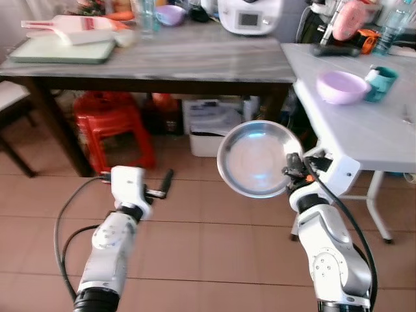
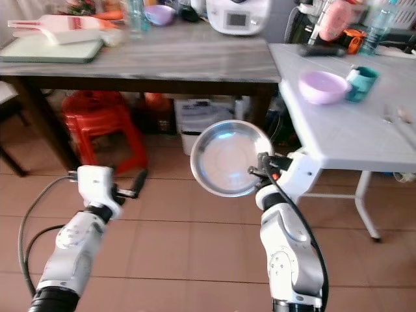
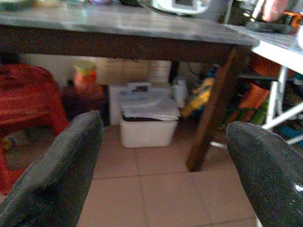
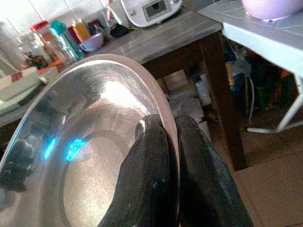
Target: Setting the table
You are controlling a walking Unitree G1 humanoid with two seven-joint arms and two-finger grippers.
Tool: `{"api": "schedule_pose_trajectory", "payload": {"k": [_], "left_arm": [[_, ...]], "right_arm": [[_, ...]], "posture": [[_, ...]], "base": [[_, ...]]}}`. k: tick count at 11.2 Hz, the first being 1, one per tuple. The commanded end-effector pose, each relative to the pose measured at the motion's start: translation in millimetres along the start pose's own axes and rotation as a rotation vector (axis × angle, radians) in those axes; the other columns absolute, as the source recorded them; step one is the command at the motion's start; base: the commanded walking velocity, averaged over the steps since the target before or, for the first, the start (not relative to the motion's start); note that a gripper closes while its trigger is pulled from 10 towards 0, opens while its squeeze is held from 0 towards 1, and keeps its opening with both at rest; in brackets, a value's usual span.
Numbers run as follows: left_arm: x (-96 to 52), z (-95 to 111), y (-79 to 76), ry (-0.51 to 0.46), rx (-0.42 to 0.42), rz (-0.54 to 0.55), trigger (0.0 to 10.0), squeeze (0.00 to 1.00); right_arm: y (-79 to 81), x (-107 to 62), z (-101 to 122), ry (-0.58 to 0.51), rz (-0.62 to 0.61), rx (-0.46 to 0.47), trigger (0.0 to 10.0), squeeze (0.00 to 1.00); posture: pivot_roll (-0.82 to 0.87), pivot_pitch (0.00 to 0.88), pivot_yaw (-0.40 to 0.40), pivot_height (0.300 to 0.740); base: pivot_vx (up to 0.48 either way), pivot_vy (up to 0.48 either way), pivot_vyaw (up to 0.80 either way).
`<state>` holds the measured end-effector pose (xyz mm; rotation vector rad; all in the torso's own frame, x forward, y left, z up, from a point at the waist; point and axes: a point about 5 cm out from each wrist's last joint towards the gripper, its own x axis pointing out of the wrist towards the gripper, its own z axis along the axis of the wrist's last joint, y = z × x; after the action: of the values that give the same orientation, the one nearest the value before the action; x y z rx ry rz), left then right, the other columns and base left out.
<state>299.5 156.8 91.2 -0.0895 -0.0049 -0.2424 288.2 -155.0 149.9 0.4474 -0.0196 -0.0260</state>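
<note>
Between the two surfaces, above the terracotta tiled floor (image 1: 195, 227), a round shiny stainless-steel plate (image 1: 257, 158) is held on edge, its hollow face turned toward the robot. The right hand (image 1: 292, 170) is clenched on the plate's rim: in the right wrist view its two black fingers (image 4: 147, 175) pinch the metal edge, one on each face. The plate is in the air, just beside the near corner of the white folding surface (image 1: 364, 130) and not resting on it. On that white surface, well apart from the plate, sit a lilac plastic bowl (image 1: 342, 86) and, touching it or just beside it, a teal cup (image 1: 381, 82). The left hand (image 1: 159, 188) is released and holds nothing, its fingers (image 3: 57, 175) spread wide apart in the left wrist view, hovering at about table-top height in front of the grey marble-topped dark-legged surface (image 1: 182, 58). Under that surface stand a red plastic stool (image 1: 114, 127) and a white plastic storage box (image 1: 211, 123). On top lie a pale green tray (image 1: 62, 51) with a white and red cutting board (image 1: 71, 27) on it, a small purple bowl (image 1: 170, 14) and a white kitchen appliance with a display (image 1: 250, 14).
</note>
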Motion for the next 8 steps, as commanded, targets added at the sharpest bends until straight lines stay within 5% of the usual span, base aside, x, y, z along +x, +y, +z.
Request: {"api": "schedule_pose_trajectory", "payload": {"k": [1, 3, 8], "left_arm": [[4.0, 4.4, -8.4, -0.033, -0.003, -0.018, 10.0, 0.00], [3.8, 8.2, -7.3, -0.036, -0.035, -0.045, 10.0, 0.00], [4.9, 10.3, -11.0, -0.042, -0.035, -0.068, 10.0, 0.00]], "right_arm": [[-8.0, -1.4, 3.7, -0.018, -0.031, -0.007, 10.0, 0.00], [-6.5, -1.4, 3.0, -0.017, -0.021, -0.017, 10.0, 0.00], [-7.7, -1.5, 1.2, -0.017, -0.024, -0.026, 10.0, 0.00]], "posture": [[-0.01, 0.076, -0.014, 0.740], [0.00, 0.074, -0.013, 0.740], [0.00, 0.072, -0.012, 0.740]], "base": [[0.000, 0.000, 0.00], [0.000, 0.000, 0.00], [0.309, 0.000, 0.00]]}}
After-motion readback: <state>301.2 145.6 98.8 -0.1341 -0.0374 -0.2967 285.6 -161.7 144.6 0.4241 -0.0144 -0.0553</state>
